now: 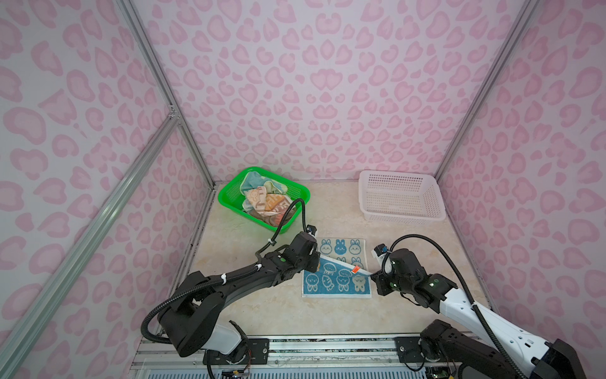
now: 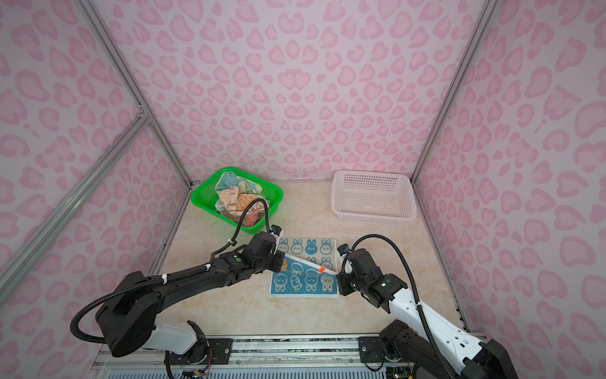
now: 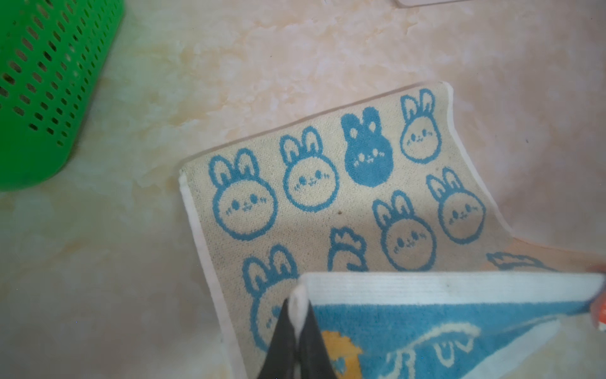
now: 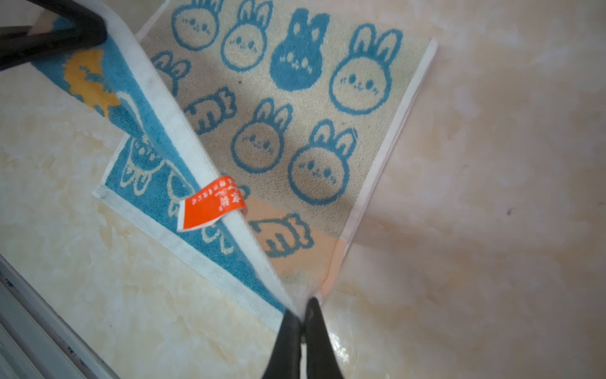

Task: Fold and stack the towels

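Closest in, the left gripper has its black fingers pinched shut on one corner of the white hem of the cream terry towel printed with blue rabbits. The right gripper is clamped on the hem's other corner, near the orange label. The towel lies mid-way across the beige marbled worktop, towards its near edge, with the held hem raised and the blue reverse turned up over the near part. The first fold looks half made, since the hem is not yet laid down. The other crumpled towels wait in the green perforated plastic basket at the far left corner. The white perforated plastic basket at the far right corner shows no folded towel, so nearly all the task remains.
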Available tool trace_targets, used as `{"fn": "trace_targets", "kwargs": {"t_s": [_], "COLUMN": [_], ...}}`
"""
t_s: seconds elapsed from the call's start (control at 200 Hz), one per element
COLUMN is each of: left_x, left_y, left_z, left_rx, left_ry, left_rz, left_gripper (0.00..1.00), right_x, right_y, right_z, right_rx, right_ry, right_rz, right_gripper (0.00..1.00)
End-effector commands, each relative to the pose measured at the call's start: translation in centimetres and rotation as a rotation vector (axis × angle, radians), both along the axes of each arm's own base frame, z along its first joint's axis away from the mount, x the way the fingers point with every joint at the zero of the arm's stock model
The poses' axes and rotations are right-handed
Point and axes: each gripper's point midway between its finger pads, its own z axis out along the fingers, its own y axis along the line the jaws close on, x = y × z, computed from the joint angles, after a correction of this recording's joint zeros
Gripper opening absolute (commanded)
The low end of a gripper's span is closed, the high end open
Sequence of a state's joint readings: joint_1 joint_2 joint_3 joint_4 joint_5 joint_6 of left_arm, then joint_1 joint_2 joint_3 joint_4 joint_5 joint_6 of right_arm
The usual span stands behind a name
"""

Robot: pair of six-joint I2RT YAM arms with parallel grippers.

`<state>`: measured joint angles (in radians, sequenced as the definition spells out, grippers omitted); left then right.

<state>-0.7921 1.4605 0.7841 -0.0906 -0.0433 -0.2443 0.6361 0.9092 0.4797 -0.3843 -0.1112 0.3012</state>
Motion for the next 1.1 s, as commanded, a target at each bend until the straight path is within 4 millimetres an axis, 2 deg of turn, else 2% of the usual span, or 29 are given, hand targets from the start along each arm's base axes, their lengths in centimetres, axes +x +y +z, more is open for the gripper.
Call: {"fn": "trace_targets", "kwargs": {"t_s": [0.0, 0.16, 0.175, 0.215, 0.28, 0.445, 0.515, 0.575, 0.665, 0.795, 0.875, 0.925, 1.04, 1.095], "left_x": [-0.2, -1.7, -1.9, -2.5, -2.7, -4.4, -4.7, -4.6, -4.0, -2.9, -2.4, -2.1, -1.4, -1.1], "left_y": [0.1, 0.2, 0.2, 0.4, 0.3, 0.4, 0.6, 1.1, 2.1, 3.1, 3.3, 3.6, 4.2, 4.5], "left_z": [-1.1, -1.9, -2.0, -2.4, -2.0, -1.6, -1.0, -0.2, 1.1, 3.1, 4.3, 4.9, 6.2, 6.6], "left_rx": [-0.007, -0.031, -0.032, -0.028, -0.059, -0.097, -0.119, -0.134, -0.145, -0.159, -0.178, -0.189, -0.206, -0.211], "left_ry": [0.012, 0.016, 0.018, 0.027, 0.006, -0.004, -0.022, -0.050, -0.107, -0.177, -0.207, -0.224, -0.244, -0.247], "left_rz": [0.026, -0.004, -0.009, -0.015, -0.020, -0.057, -0.057, -0.037, 0.019, 0.096, 0.125, 0.151, 0.196, 0.213], "left_gripper": [0.12, 0.35, 0.41, 0.47, 0.52, 0.56, 0.56, 0.57, 0.61, 0.72, 0.78, 0.85, 0.99, 0.98], "right_x": [-0.7, -2.1, -2.2, -2.5, -3.0, -4.4, -5.0, -5.3, -4.7, -2.8, -1.8, -1.1, 0.2, 1.0], "right_y": [0.2, 0.5, 0.6, 0.6, 0.7, 1.2, 1.2, 0.9, 1.1, 1.4, 2.2, 2.9, 5.5, 6.7], "right_z": [-0.7, -1.5, -1.5, -1.7, -2.1, -2.3, -2.4, -2.4, -1.3, 0.9, 1.9, 2.0, 1.9, 1.5], "right_rx": [0.015, 0.018, 0.021, 0.026, 0.034, 0.056, 0.053, 0.048, 0.079, 0.113, 0.114, 0.105, 0.101, 0.100], "right_ry": [0.027, 0.049, 0.047, 0.053, 0.061, 0.087, 0.104, 0.110, 0.077, -0.008, -0.040, -0.047, -0.037, -0.022], "right_rz": [-0.015, 0.010, 0.012, 0.018, 0.025, 0.066, 0.082, 0.070, 0.047, -0.006, 0.004, 0.018, 0.087, 0.109], "right_gripper": [0.00, 0.07, 0.08, 0.10, 0.14, 0.30, 0.39, 0.43, 0.52, 0.67, 0.71, 0.72, 0.75, 0.76]}}
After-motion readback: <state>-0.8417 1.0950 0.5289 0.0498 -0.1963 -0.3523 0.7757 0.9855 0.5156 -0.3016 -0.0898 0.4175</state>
